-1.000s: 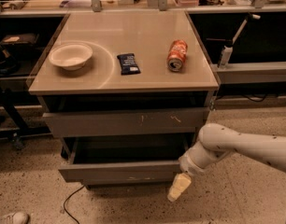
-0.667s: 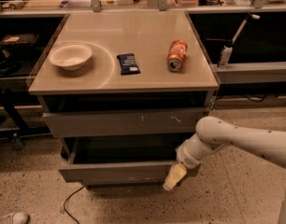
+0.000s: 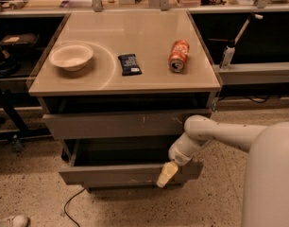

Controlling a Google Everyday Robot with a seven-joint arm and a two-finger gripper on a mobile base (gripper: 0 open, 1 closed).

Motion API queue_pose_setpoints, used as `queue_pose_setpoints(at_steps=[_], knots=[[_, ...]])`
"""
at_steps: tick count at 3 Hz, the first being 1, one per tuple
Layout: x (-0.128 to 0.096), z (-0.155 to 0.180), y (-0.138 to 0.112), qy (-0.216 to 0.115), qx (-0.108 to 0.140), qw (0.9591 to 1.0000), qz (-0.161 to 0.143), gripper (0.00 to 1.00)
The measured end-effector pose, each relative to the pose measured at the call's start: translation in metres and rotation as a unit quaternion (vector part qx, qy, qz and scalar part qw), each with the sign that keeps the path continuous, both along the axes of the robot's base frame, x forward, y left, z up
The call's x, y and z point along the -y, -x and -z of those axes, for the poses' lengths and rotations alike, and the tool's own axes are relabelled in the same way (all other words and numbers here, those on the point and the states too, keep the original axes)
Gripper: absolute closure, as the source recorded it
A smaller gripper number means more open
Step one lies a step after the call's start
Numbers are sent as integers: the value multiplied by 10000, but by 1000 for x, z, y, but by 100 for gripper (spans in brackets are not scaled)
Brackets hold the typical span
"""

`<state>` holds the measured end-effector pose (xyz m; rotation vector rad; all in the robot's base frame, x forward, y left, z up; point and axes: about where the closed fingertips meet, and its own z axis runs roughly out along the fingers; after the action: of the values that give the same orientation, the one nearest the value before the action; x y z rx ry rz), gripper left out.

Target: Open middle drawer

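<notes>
The middle drawer (image 3: 111, 174) is a wide shallow grey front with tiny pale chips at its lower edge. It stands pulled out from the cabinet, with a dark gap showing behind it. My gripper (image 3: 166, 174) hangs from the white arm (image 3: 206, 134), which comes in from the right. It sits against the right part of this drawer's front, at its upper edge. The taller grey front with white scratch marks (image 3: 125, 125) is just above.
On the cabinet top (image 3: 149, 79) stand a pale bowl (image 3: 71, 56), a dark snack bar (image 3: 129, 64) and an orange can on its side (image 3: 178, 56). A black cable (image 3: 71, 202) lies on the speckled floor. Shelving stands on both sides.
My gripper has moved left and slightly down along the middle drawer's front. The drawer stands as far out as before.
</notes>
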<state>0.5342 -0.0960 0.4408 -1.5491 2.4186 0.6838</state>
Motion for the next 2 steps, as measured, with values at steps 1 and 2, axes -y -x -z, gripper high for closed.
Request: queue_pose_setpoints(at_steps=[1, 2], knots=[[4, 31, 15, 222, -393, 9990, -50, 0], [7, 31, 18, 266, -450, 9986, -42, 18]])
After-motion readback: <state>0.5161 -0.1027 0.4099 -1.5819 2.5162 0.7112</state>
